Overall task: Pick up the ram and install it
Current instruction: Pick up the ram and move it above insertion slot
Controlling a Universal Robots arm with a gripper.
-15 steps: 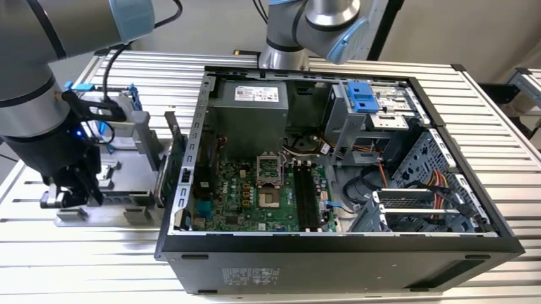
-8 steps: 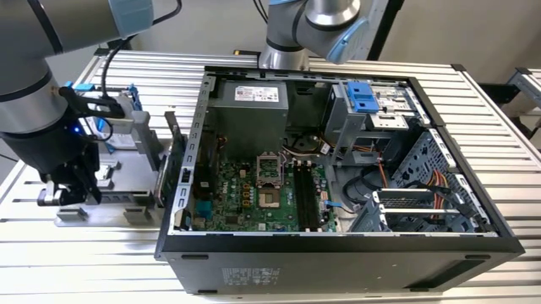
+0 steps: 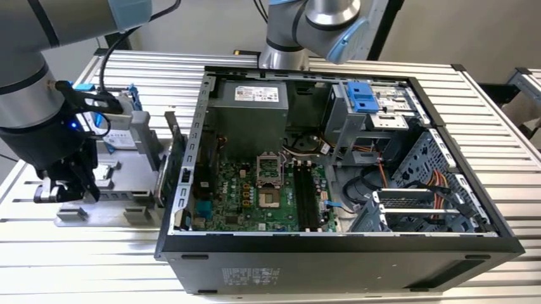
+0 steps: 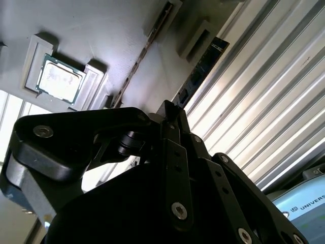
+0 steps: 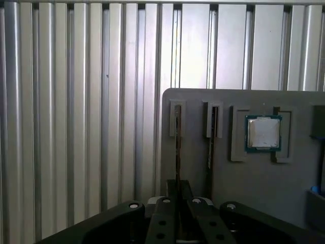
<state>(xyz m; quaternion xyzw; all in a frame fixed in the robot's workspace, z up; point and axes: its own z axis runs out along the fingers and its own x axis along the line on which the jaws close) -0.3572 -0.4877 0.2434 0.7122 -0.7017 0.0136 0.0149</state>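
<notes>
The hand hangs low over a grey tray that sits on the ribbed metal bench, at the exterior view's left of the open computer case. In both wrist views its black fingers are drawn narrow, closed together on the near end of the ram. The ram is held on edge above the slot nearest the tray's rim, just beside the bare slats of the bench. In the second wrist view the ram shows dark blue with small pale labels and runs straight up to the hand. A second thin stick stands in the neighbouring slot. Beyond it a square silver processor chip lies flat in its own recess. Inside the case the green motherboard lies face up, well apart from the tray.
</notes>
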